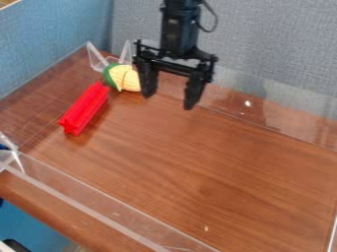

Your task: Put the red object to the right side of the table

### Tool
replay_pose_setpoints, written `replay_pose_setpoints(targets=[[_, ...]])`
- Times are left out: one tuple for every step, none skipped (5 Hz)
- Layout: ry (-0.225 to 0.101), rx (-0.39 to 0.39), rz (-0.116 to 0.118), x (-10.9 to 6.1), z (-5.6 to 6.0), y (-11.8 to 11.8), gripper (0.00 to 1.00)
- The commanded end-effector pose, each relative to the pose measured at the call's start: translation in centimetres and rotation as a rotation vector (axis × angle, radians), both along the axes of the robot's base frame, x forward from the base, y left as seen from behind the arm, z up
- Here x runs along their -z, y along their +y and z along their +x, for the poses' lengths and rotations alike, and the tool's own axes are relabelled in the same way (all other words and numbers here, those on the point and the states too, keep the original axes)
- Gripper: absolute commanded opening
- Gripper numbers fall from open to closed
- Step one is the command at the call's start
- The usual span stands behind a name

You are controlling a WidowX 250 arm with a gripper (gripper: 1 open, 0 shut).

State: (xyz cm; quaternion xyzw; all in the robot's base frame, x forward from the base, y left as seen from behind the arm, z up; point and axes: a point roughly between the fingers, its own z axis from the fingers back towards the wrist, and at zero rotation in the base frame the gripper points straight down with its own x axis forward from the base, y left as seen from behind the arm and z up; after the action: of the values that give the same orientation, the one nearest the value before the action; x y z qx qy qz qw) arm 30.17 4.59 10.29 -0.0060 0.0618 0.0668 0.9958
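Single view from above the table [211, 177], angled down across its top, whole gripper [174, 74] inside

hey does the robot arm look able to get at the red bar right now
Probably yes: the claw stands open and empty above the table, and nothing lies on the red bar; the yellow-green toy sits just beyond its far end.
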Motion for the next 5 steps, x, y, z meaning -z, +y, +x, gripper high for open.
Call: replay_pose_setpoints(targets=[[-0.046, -0.028, 0.005, 0.1, 0.1, 2.9, 1.0], [-0.061, -0.063, 0.01, 1.3, -0.1, 5.8, 1.0], [-0.069, -0.099, 0.02, 1.1, -0.7, 9.3, 1.0], [-0.082, -0.15, 0.031, 1.0, -1.5, 13.2, 1.0], [-0.079, -0.12, 0.037, 2.4, -1.7, 13.6, 1.0]])
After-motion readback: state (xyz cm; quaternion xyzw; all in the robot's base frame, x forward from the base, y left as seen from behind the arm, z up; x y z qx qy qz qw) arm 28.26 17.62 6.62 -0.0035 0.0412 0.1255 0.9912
